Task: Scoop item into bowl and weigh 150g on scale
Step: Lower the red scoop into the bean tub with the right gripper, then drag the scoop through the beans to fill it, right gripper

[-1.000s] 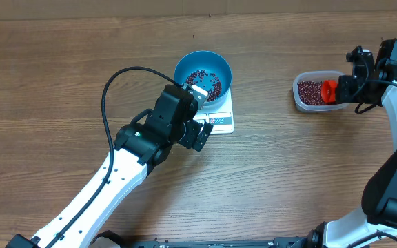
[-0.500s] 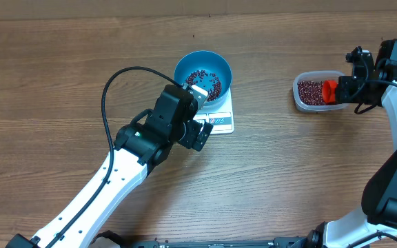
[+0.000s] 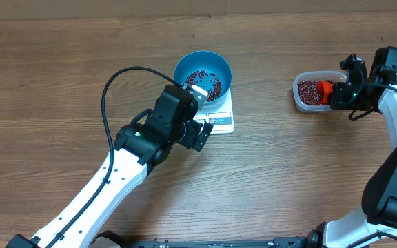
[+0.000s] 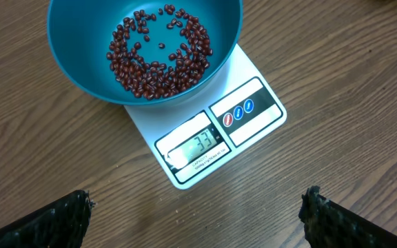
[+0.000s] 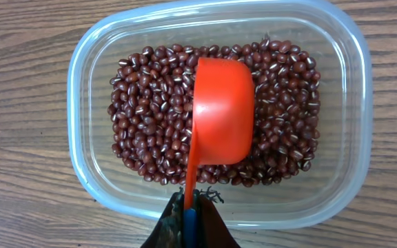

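The only writing that can be read is on the scale (image 4: 243, 72): in the left wrist view its display (image 4: 197, 145) shows "33". A line of tiny print under the digits is too small to read. Beside the display sits a framed panel with three round buttons (image 4: 238, 111), one red-marked and two blue-marked.

The blue bowl (image 4: 81, 62) stands on the far part of the scale, leaving the display and buttons uncovered. A thin, loose layer of dark red beans (image 4: 157, 62) lies in it, with blue showing through in the middle. The left fingers (image 4: 54, 224) are spread wide apart at the lower corners of this view, holding nothing and hanging over bare wood just in front of the scale.

The right wrist view shows up close a clear, rounded plastic tub (image 5: 81, 103) holding a much deeper heap of beans (image 5: 150, 117). An orange-red scoop (image 5: 222, 114) lies with its cup on them. The right fingers (image 5: 212, 231) are clamped shut on the scoop's thin handle at the tub's near rim.

Only the overhead view takes in both ends together. On the wooden bench (image 3: 60, 55) the bowl and scale sit near the middle, and the tub is well apart from them on the right. From up there the display is too small to read.
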Robot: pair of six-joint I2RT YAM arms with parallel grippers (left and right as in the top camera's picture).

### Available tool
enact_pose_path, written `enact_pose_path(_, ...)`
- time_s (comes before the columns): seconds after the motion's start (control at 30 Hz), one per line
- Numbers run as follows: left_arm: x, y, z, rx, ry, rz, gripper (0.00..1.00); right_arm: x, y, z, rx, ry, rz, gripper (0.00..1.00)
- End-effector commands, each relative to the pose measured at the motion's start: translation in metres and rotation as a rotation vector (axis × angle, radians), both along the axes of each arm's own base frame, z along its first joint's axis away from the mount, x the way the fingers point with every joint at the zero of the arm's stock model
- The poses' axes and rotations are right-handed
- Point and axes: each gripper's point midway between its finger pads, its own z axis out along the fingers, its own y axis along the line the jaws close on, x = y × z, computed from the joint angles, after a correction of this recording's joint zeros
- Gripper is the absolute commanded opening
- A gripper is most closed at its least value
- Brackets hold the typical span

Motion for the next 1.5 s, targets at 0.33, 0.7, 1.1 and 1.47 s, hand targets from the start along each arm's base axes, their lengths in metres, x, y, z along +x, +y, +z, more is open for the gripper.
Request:
enact_pose_path(0.33, 0.000, 0.000, -0.003, 0.005, 0.005, -0.011, 1.00, -0.004, 0.024, 0.001, 0.119, -0.002, 0.046, 0.04)
enact_pose_path(0.7, 0.000, 0.000, -0.003, 0.005, 0.005, -0.011, 1.00, -0.009, 0.031, -0.003, 0.159, 0.012, 0.055, 0.04)
enact_pose_path(1.1, 0.000, 0.000, -0.003, 0.005, 0.005, -0.011, 1.00, -0.007, 0.043, 0.002, 0.232, -0.013, 0.076, 0.04)
enact_pose_path(1.47, 0.000, 0.000, -0.003, 0.004, 0.004, -0.011, 1.00, -0.006, 0.047, 0.005, 0.259, -0.019, 0.077, 0.04)
